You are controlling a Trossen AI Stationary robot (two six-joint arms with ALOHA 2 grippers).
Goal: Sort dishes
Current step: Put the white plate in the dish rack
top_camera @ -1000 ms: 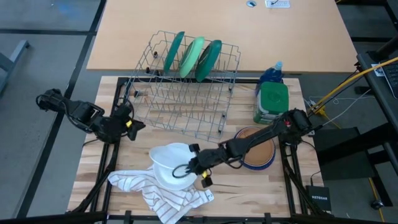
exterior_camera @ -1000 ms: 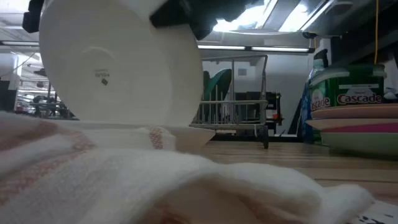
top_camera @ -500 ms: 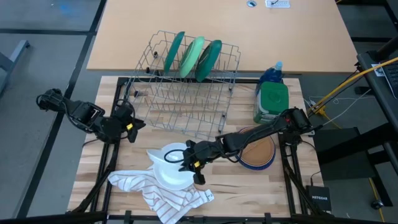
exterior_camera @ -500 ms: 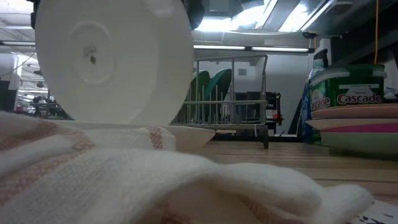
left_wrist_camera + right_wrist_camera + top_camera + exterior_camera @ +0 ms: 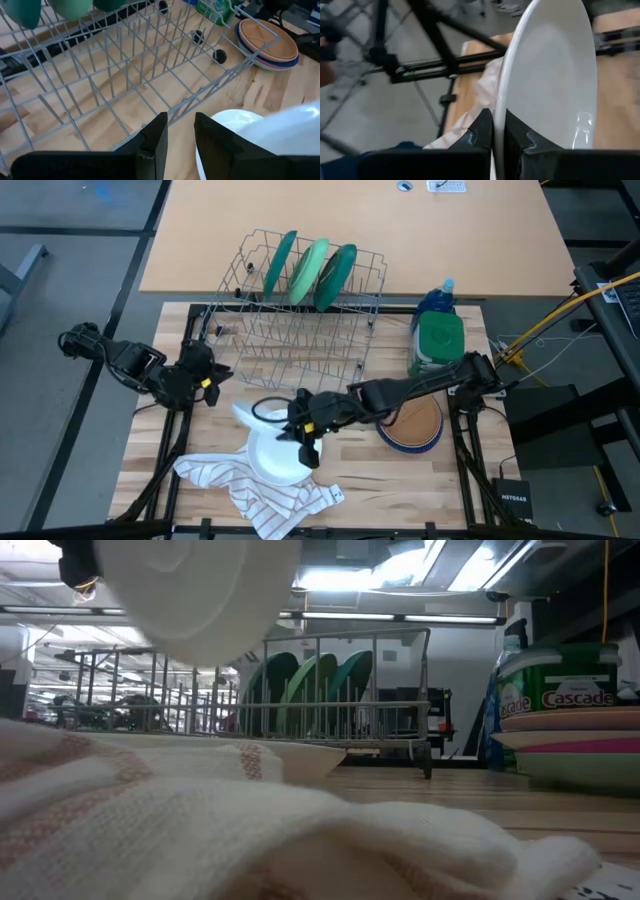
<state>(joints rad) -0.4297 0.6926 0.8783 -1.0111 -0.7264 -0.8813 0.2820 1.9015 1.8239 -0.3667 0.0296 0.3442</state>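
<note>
My right gripper (image 5: pixel 296 423) is shut on a white plate (image 5: pixel 248 417), held above the table's near middle; the plate also shows high in the low view (image 5: pixel 190 590) and in the right wrist view (image 5: pixel 550 75). Another white dish (image 5: pixel 278 463) lies on the white striped cloth (image 5: pixel 255 490) below it. Three green plates (image 5: pixel 310 272) stand on edge in the wire rack (image 5: pixel 300 340). A tan-brown plate tops a pink and blue stack (image 5: pixel 412 422) at the right. My left gripper (image 5: pixel 212 376) waits, open by a narrow gap and empty, at the rack's near left corner. My right gripper pinches the white plate's rim (image 5: pixel 499 112) between its two fingers, one finger on each face. The fingers come about level from the table's right side. The plate is lifted clear of the dish and cloth below and is tilted.
A green-lidded container (image 5: pixel 437 345) and a blue bottle (image 5: pixel 437 298) stand at the far right beside the rack. The cloth fills the near edge in the low view (image 5: pixel 250 840). The rack's near rows of wires (image 5: pixel 125 85) hold nothing.
My right gripper has gone up and toward the table's far left, carrying the white plate. The plate has lifted clear of the white dish on the cloth and is still steeply on edge. The dish and cloth have stayed where they were.
</note>
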